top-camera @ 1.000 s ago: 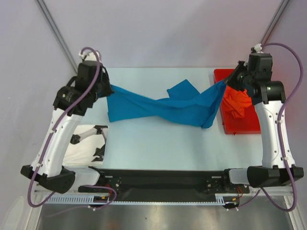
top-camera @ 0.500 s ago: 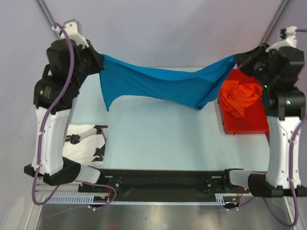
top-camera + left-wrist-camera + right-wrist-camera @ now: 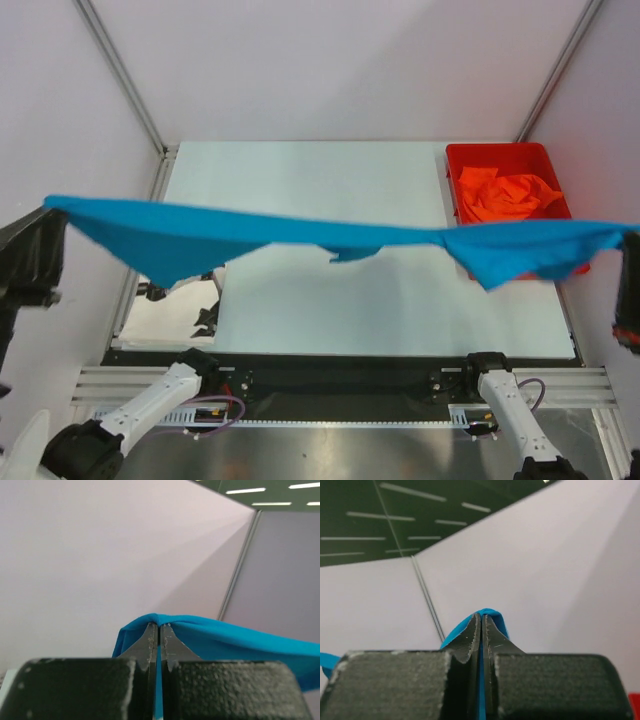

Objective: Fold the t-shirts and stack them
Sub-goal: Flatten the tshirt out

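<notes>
Left jaws and right jaws are both pressed together, each pinching one end of the plain bright blue cloth t-shirt [image 3: 230,232], strung wide in the air above the pale counter [image 3: 320,180], while the crumpled orange t-shirt [image 3: 512,195] sits in the rigid red plastic bin [image 3: 497,150].

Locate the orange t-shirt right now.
Top view: the orange t-shirt lies crumpled inside the red bin at the far right of the table, just beyond the right end of the blue t-shirt stretched in the air.
</notes>
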Robot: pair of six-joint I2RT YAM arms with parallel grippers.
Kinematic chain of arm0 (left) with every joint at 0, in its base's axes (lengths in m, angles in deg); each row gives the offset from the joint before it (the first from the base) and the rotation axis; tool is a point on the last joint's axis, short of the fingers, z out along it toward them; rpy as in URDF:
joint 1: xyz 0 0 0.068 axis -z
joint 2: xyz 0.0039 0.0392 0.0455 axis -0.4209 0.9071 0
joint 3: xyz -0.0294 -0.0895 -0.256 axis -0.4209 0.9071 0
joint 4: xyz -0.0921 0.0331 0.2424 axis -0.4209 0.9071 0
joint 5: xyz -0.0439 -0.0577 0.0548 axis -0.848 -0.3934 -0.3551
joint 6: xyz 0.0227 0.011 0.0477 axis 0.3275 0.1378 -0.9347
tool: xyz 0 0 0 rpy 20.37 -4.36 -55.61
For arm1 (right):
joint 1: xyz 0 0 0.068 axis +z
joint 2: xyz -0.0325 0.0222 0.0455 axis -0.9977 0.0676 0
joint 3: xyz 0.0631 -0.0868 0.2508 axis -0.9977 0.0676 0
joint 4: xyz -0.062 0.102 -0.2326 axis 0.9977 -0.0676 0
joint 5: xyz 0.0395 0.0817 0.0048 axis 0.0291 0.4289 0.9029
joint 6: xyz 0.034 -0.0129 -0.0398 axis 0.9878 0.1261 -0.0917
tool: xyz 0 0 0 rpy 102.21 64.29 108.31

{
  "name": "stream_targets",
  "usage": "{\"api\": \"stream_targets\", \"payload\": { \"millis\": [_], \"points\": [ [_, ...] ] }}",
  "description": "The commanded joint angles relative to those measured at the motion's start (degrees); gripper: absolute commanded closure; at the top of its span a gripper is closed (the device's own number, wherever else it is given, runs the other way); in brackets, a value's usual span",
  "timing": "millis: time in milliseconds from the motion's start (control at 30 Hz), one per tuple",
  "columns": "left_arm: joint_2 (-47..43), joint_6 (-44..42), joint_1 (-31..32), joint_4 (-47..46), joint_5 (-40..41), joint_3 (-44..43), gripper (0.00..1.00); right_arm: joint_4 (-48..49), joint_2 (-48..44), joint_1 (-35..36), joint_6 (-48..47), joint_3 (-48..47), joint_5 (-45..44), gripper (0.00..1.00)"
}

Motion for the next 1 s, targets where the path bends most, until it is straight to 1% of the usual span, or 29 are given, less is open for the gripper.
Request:
{"api": "stream_targets", "payload": {
  "millis": [0, 67, 100, 133, 167, 200, 233, 267, 300, 367, 400, 467, 500, 533, 567, 600, 633, 667, 700, 733, 767, 800, 867, 900, 933, 967],
  "points": [
    [-0.95, -3.64, 0.51, -3.36, -1.4, 4.38, 1.0, 1.92, 0.25, -0.24, -1.86, -0.17, -0.32, 1.0],
    [-1.22, -3.82, 0.42, -5.19, -0.53, 7.28, 1.0, 2.61, 0.51, -0.16, -2.3, 0.7, -0.59, 1.0],
    [-2.01, -3.64, 0.42, -6.68, -0.87, 12.25, 1.0, 3.23, 0.77, -0.24, -2.56, 2.1, -0.76, 1.0],
    [-2.19, -3.29, 0.42, -10.01, -1.14, 15.0, 1.0, 3.84, 1.38, -0.16, -2.13, 5.59, -0.85, 1.0],
    [-2.37, -2.5, 0.42, -11.78, -1.05, 17.9, 1.0, 6.72, 1.56, -0.16, -2.04, 8.67, -0.77, 1.0],
    [-2.19, -2.76, 0.42, -13.62, -0.88, 24.28, 1.0, 8.66, 1.74, -0.24, -2.12, 11.66, -0.33, 1.0],
    [-1.84, -3.46, 0.5, -17.21, 0.87, 27.48, 1.0, 10.42, 2.52, -0.24, -1.51, 14.39, -0.33, 1.0],
    [-1.32, -3.72, 0.51, -18.64, 2.36, 30.47, 1.0, 13.23, 3.57, -0.24, -1.6, 19.11, -0.32, 1.0],
    [-0.53, -4.42, 0.42, -20.22, 3.77, 35.54, 1.0, 14.39, 4.54, -0.33, -2.03, 20.81, 0.2, 1.0],
    [2.89, -7.05, 0.33, -24.53, 6.59, 39.53, 1.0, 19.37, 7.71, -0.24, -2.12, 27.21, 0.73, 1.0],
    [4.47, -7.85, -0.28, -27.5, 7.73, 43.03, 1.0, 21.06, 8.76, -0.24, -2.56, 29.6, 1.34, 1.0],
    [8.95, -8.74, -2.56, -30.76, 8.09, 46.21, 1.0, 25.8, 12.61, -0.16, -2.13, 35.39, 1.52, 1.0],
    [10.54, -8.48, -5.62, -34.26, 7.74, 49.1, 1.0, 27.91, 14.12, -0.07, -2.3, 37.42, 2.13, 1.0],
    [14.38, -7.17, -7.3, -36.04, 6.09, 50.35, 1.0, 30.37, 15.52, 0.11, -2.47, 39.36, 2.57, 1.0],
    [16.42, -6.2, -11.06, -37.8, 4.68, 51.58, 1.0, 33.35, 19.28, 0.72, -2.48, 41.2, 1.53, 1.0],
    [18.7, -5.14, -12.84, -41.55, 3.1, 53.42, 1.0, 34.77, 21.49, 0.64, -2.65, 43.22, 1.69, 1.0],
    [21.6, -3.83, -14.33, -43.51, 1.69, 54.04, 1.0, 36.96, 23.69, 0.64, -2.65, 44.03, 1.87, 1.0],
    [27.54, -2.95, -15.48, -45.53, -0.07, 54.31, 1.0, 39.6, 26.58, 0.81, -2.56, 44.38, 1.79, 1.0],
    [31.69, -1.89, -18.45, -47.29, -2.26, 52.92, 1.0, 41.19, 31.75, 0.9, -2.82, 44.3, 1.61, 1.0],
    [35.56, -0.32, -19.87, -47.91, -4.46, 51.6, 1.0, 42.77, 35.19, 1.16, -3.44, 43.78, 1.61, 1.0],
    [43.95, 0.05, -20.93, -47.83, -6.22, 49.76, 1.0, 44.53, 38.27, 1.42, -3.79, 42.73, 0.22, 1.0],
    [47.95, 0.57, -22.59, -47.48, -8.32, 45.05, 1.0, 44.63, 44.74, 1.25, -3.62, 40.89, 0.38, 1.0],
    [55.42, 1.46, -23.75, -47.22, -11.84, 40.1, 1.0, 47.25, 50.23, 1.25, -3.79, 36.58, 0.64, 1.0],
    [61.03, 1.37, -24.19, -46.78, -13.6, 35.55, 1.0, 47.96, 53.21, 1.25, -3.97, 35.17, 0.47, 1.0],
    [63.87, 1.28, -24.28, -46.52, -13.44, 33.24, 1.0, 48.15, 57.94, 1.08, -3.45, 31.33, 0.47, 1.0],
    [66.16, 1.46, -24.28, -46.17, -13.44, 30.96, 1.0, 47.97, 60.77, 1.07, -3.36, 29.29, 1.08, 1.0]
  ]
}}
